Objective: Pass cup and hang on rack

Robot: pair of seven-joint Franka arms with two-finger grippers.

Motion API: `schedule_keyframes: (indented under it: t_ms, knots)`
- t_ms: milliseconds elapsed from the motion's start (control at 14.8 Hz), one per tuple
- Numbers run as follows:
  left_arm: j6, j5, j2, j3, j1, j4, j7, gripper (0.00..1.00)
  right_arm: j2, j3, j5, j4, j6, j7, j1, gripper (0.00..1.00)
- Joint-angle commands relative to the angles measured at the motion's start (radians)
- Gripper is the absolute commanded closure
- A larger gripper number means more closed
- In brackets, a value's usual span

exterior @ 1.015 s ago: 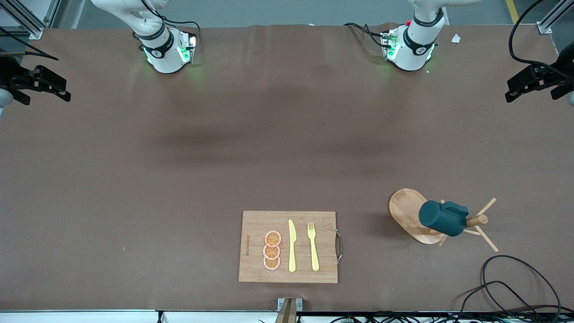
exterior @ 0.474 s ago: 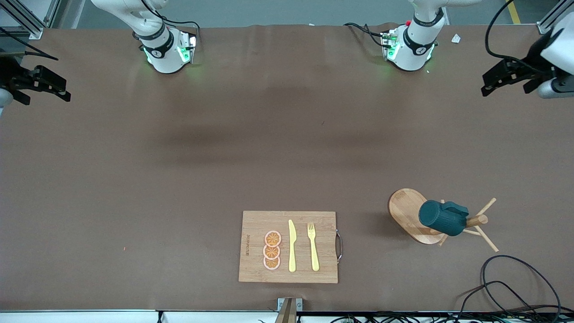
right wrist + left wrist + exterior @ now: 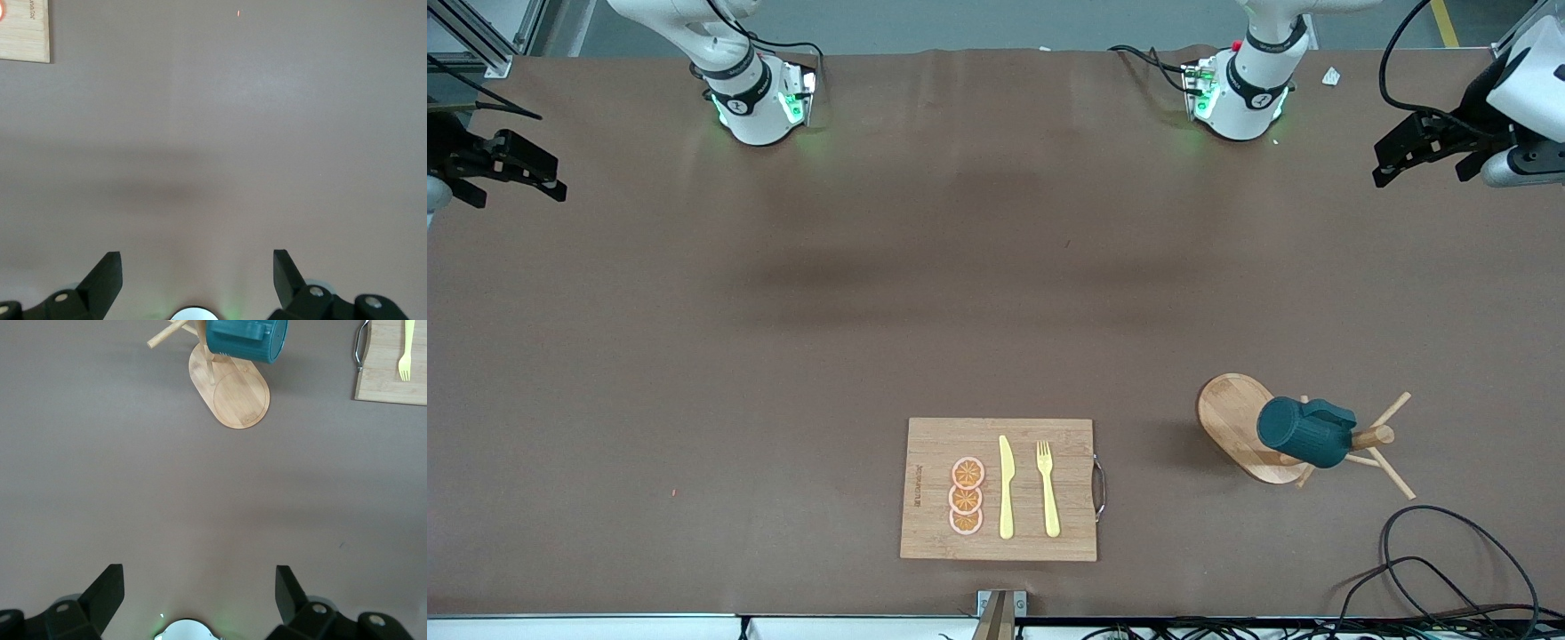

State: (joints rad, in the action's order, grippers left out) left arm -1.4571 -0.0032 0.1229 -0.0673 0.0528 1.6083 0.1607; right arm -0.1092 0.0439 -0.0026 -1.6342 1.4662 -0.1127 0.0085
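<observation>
The dark teal ribbed cup [image 3: 1305,432] hangs by its handle on a peg of the wooden rack [image 3: 1245,427], near the front camera toward the left arm's end of the table. Cup [image 3: 245,338] and rack [image 3: 235,397] also show in the left wrist view. My left gripper [image 3: 1392,160] is open and empty, high over the table edge at the left arm's end; in its wrist view [image 3: 199,587] the jaws stand wide apart. My right gripper [image 3: 538,173] is open and empty over the right arm's end; in its wrist view [image 3: 197,270] the jaws stand wide apart.
A bamboo cutting board [image 3: 934,444] with a metal handle lies near the front camera, carrying three orange slices [image 3: 967,496], a yellow knife [image 3: 1006,487] and a yellow fork [image 3: 1048,489]. Black cables [image 3: 1432,560] loop at the corner nearest the camera at the left arm's end.
My left gripper has moved inward from the table's end toward the middle. The right gripper, cup and rack have not moved.
</observation>
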Motion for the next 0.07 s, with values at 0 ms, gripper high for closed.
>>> schedule_keyframes:
  t_ms: [0]
  knots:
    - [-0.016,0.005,0.015,0.004,-0.004,0.018,-0.055,0.00,-0.021,0.004,-0.003,-0.013,-0.006,-0.007,0.004,0.00]
